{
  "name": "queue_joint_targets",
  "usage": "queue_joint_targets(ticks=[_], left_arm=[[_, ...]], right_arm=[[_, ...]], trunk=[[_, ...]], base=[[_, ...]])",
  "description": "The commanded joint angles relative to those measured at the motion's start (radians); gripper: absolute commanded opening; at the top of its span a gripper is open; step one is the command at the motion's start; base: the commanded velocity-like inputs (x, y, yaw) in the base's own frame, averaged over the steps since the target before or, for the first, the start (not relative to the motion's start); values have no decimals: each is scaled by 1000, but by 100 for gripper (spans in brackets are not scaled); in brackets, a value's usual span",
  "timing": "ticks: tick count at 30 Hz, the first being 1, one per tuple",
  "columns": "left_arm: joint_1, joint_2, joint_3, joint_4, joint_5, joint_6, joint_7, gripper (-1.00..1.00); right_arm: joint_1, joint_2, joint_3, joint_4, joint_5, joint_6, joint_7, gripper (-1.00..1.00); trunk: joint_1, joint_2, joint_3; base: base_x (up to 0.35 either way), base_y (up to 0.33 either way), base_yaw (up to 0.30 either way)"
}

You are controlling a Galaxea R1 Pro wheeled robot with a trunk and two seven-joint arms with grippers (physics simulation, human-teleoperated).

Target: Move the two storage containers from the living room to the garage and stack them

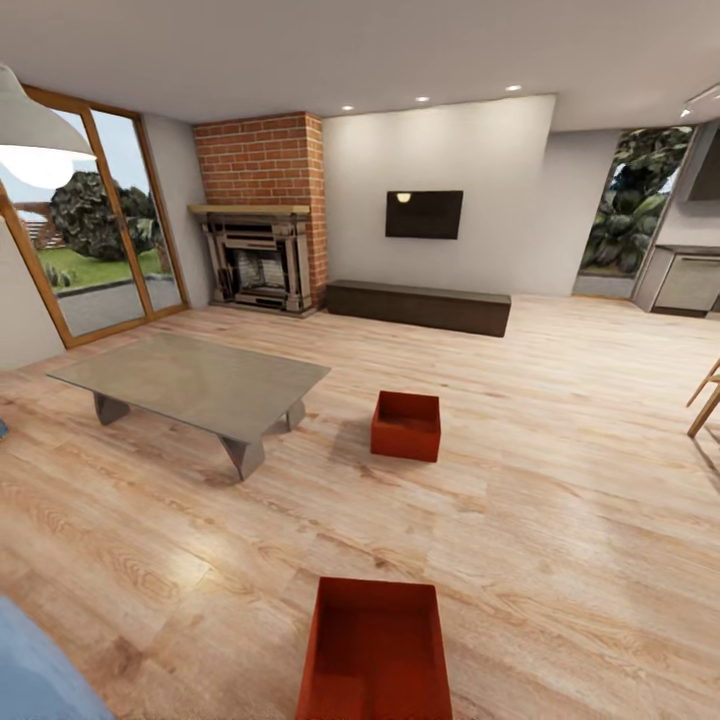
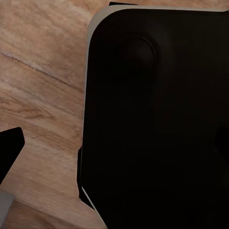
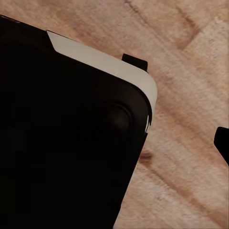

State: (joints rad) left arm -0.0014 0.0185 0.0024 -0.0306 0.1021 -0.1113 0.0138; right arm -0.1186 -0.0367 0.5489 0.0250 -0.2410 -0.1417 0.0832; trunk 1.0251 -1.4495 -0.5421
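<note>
We see one red-orange storage container [image 1: 406, 425] on the wood-plank floor [image 1: 560, 520] just beside the low grey table [image 1: 190, 380], the other container [image 1: 375, 650] well nearer us. We cannot tell either end effector's state.

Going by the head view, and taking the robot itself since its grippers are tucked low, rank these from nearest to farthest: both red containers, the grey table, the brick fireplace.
1. Near storage container, on the wood floor at the view's bottom edge.
2. Far storage container, mid-floor, just right of the table.
3. Low grey table, left of centre; its near corner sits about level with that container, so these two are close.
4. Brick fireplace, against the back wall.
</note>
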Motion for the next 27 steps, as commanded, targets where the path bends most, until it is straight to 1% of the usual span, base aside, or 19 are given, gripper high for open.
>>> queue_joint_targets(ticks=[1,27], left_arm=[[0,0,-1,0,10,-2,0,100],[0,0,-1,0,10,-2,0,100]], right_arm=[[-1,0,6,3,-11,-6,6,100],[-1,1,6,3,-12,-6,7,100]], trunk=[[0,0,-2],[0,0,-39]], base=[[0,0,68],[0,0,68]])
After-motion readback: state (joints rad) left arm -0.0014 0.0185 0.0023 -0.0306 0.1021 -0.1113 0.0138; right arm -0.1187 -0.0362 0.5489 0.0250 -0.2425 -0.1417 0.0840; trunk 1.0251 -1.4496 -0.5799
